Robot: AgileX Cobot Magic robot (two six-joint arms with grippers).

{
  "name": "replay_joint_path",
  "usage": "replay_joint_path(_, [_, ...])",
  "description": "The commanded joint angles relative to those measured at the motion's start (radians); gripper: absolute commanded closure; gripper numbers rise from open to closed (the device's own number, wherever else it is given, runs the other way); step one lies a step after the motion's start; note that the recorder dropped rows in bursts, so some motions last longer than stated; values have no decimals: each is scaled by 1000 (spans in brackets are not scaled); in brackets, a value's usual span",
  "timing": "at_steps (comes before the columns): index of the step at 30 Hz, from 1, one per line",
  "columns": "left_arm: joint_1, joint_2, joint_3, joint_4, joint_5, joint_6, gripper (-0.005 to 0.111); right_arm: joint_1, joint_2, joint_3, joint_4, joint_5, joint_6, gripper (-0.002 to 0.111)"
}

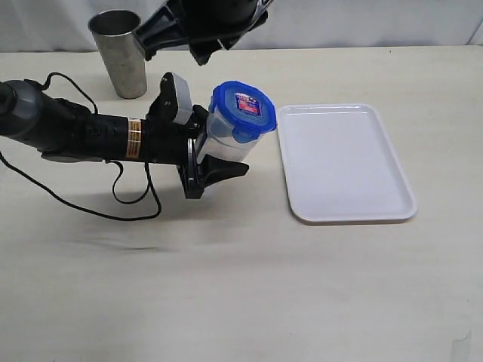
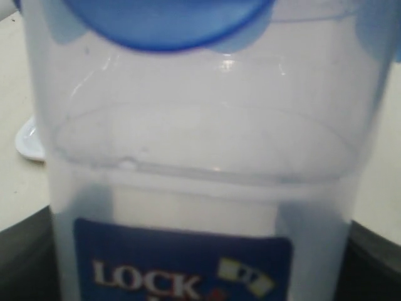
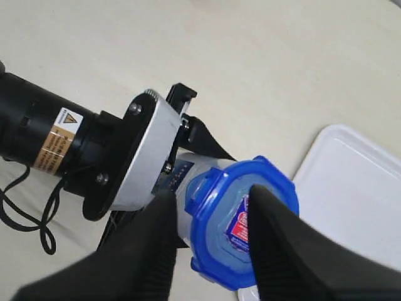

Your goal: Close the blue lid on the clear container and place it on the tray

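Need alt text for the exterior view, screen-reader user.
The left fingers grip the clear container, blue lid sitting on top, close beside the empty white tray on a beige table. A grey metal cup stands behind them, and the right arm hangs above the container at the picture's top edge.

The clear container (image 2: 200,157) fills the view, with the blue lid (image 2: 169,22) on its rim. A blue label (image 2: 182,263) reading LOCK sits on its wall. 1 corner of the tray (image 2: 28,141) shows beyond it.
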Motion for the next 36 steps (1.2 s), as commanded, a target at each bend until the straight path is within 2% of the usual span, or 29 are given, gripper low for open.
replay_joint_path(1, [0, -3, 2, -7, -65, 6, 107, 0, -94, 60, 0, -69, -33, 86])
replay_joint_path(6, [0, -3, 2, -7, -76, 6, 107, 0, -269, 300, -73, -296, -23, 103])
replay_joint_path(13, [1, -3, 2, -7, -101, 6, 107, 0, -590, 768, -263, -684, 165, 104])
replay_joint_path(18, [1, -3, 2, -7, -101, 6, 107, 0, -845, 1061, -569, -890, 457, 104])
replay_joint_path(23, [1, -3, 2, -7, -101, 6, 107, 0, -1073, 1262, -808, -949, 739, 104])
replay_joint_path(27, [1, -3, 2, -7, -101, 6, 107, 0, -1259, 1361, -841, -950, 870, 104])
replay_joint_path(36, [1, -3, 2, -5, -95, 6, 107, 0, -1573, 1448, -838, -940, 895, 104])
